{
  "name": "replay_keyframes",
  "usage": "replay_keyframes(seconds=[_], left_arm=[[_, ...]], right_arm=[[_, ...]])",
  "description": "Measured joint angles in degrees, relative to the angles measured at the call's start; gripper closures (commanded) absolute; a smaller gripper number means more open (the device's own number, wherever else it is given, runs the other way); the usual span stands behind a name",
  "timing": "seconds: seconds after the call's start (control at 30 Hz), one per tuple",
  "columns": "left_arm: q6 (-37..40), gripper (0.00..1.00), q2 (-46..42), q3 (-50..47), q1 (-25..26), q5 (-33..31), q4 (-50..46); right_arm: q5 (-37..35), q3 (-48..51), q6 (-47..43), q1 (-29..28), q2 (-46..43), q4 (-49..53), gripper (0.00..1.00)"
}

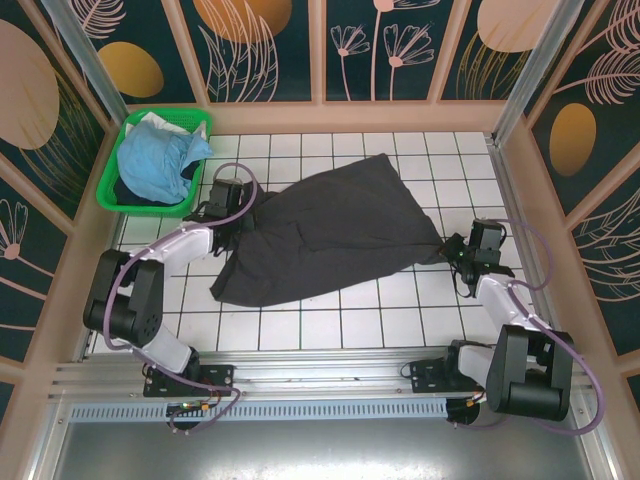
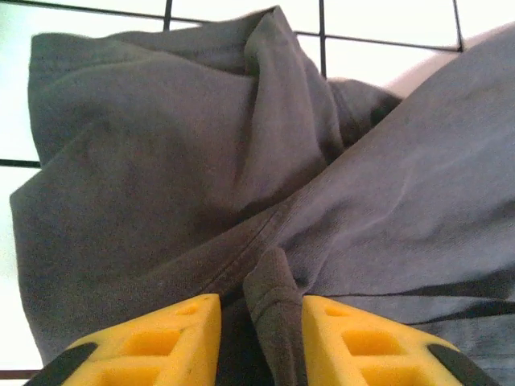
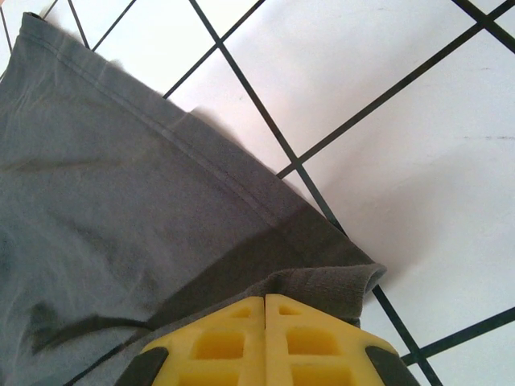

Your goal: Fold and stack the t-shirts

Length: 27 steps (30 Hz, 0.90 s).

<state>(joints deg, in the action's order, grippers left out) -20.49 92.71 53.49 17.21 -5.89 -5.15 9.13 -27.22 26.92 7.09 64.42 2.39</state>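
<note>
My right gripper (image 3: 265, 301) is pinched closed on a hem corner of the dark grey t-shirt (image 3: 121, 201). My left gripper (image 2: 261, 305) stands parted, with a ridge of that shirt between its fingers.

Shirt mid-table, basket far left
You have the dark charcoal-grey cloth t-shirt (image 1: 330, 232) lying across the middle of the white tiled table (image 1: 330, 325); behind and left of it stands the green plastic basket (image 1: 170, 114), the light blue cloth t-shirt (image 1: 160, 160) in it
</note>
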Motion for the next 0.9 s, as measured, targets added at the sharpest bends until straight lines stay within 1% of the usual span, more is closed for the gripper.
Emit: replay_keyframes(seconds=[0.17, 0.23, 0.27, 0.3, 0.37, 0.4, 0.43, 0.47, 0.6, 0.63, 0.73, 0.77, 0.83, 0.9], left_arm=[[1.05, 0.85, 1.60, 3.65, 0.00, 1.09, -1.75], [1.42, 0.90, 1.57, 4.61, 0.00, 1.16, -1.75], [1.68, 0.88, 1.57, 4.79, 0.00, 1.20, -1.79], [1.84, 0.81, 1.57, 4.85, 0.00, 1.33, -2.05], [1.99, 0.63, 1.60, 4.87, 0.00, 1.31, -3.04], [2.10, 0.59, 1.60, 4.87, 0.00, 1.22, -3.56], [2.03, 0.58, 1.60, 4.90, 0.00, 1.18, -4.00], [2.10, 0.60, 1.70, 4.92, 0.00, 1.05, -4.50], [2.34, 0.78, 2.97, 4.98, 0.00, 0.98, -5.55], [2.34, 0.81, 3.37, 5.01, 0.00, 1.14, -5.66], [2.23, 0.82, 4.07, 5.01, 0.00, 1.77, -5.84], [2.23, 0.84, 4.09, 5.01, 0.00, 2.10, -5.81], [2.32, 0.92, 4.09, 5.01, 0.00, 2.47, -5.79], [2.21, 0.93, 4.09, 5.01, 0.00, 2.62, -5.84]], right_arm=[[0.02, 0.07, 0.00, 0.00, -0.17, -0.02, 1.00], [0.02, 0.28, 0.00, 0.00, -0.17, -0.02, 1.00], [0.00, 0.37, 0.00, 0.00, -0.17, 0.00, 1.00], [0.00, 0.42, 0.00, 0.00, -0.17, 0.04, 1.00], [0.00, 0.42, 0.00, 0.00, -0.17, 0.02, 1.00], [0.02, 0.42, -0.02, 0.00, -0.17, 0.02, 1.00], [0.02, 0.42, -0.02, 0.00, -0.17, 0.02, 1.00], [0.02, 0.42, 0.00, 0.00, -0.17, 0.02, 1.00], [0.02, 0.42, 0.00, 0.00, -0.17, 0.00, 1.00], [0.02, 0.42, -0.02, 0.00, -0.17, 0.00, 1.00], [0.02, 0.42, -0.02, 0.00, -0.17, 0.00, 1.00], [0.02, 0.44, -0.02, 0.00, -0.17, 0.00, 1.00], [0.02, 0.46, -0.02, 0.00, -0.17, 0.00, 1.00], [0.02, 0.50, -0.02, 0.00, -0.17, 0.00, 1.00]])
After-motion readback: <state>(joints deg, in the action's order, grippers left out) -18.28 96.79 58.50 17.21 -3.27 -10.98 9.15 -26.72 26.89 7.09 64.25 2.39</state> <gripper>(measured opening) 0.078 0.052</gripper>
